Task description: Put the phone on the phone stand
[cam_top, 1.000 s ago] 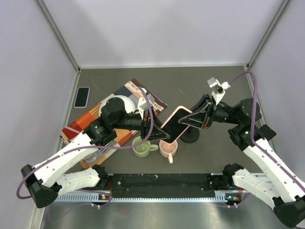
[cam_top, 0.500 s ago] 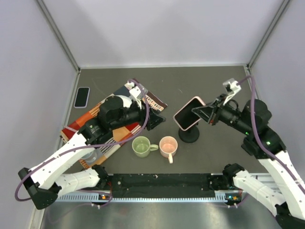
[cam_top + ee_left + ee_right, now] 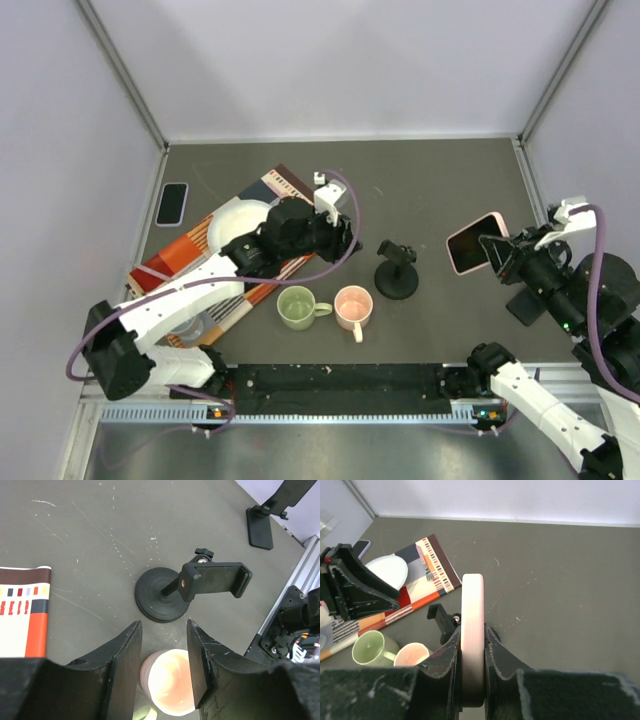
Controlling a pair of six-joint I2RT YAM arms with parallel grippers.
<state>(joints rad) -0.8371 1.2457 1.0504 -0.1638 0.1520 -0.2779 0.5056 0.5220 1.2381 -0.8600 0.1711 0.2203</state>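
Nearest the arm bases, the green mug [image 3: 297, 307] and pink mug [image 3: 352, 306] stand just in front of the phone stand [image 3: 397, 272], whose clamp is empty. The left fingers [image 3: 125, 655] hang released above them, gripping nothing. Farther right, well apart from the stand, the right fingers [image 3: 449, 655] clench the pink phone [image 3: 472, 605] above the worktop [image 3: 430, 190]. Brought in tilted, the phone could miss the narrow clamp, topple the stand or clip the mugs.

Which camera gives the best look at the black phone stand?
The left wrist view: the phone stand fills the middle, with round base, stem and clamp all clear. The top view shows it whole but small. The right wrist view shows only a bit of its clamp, left of the pink phone.
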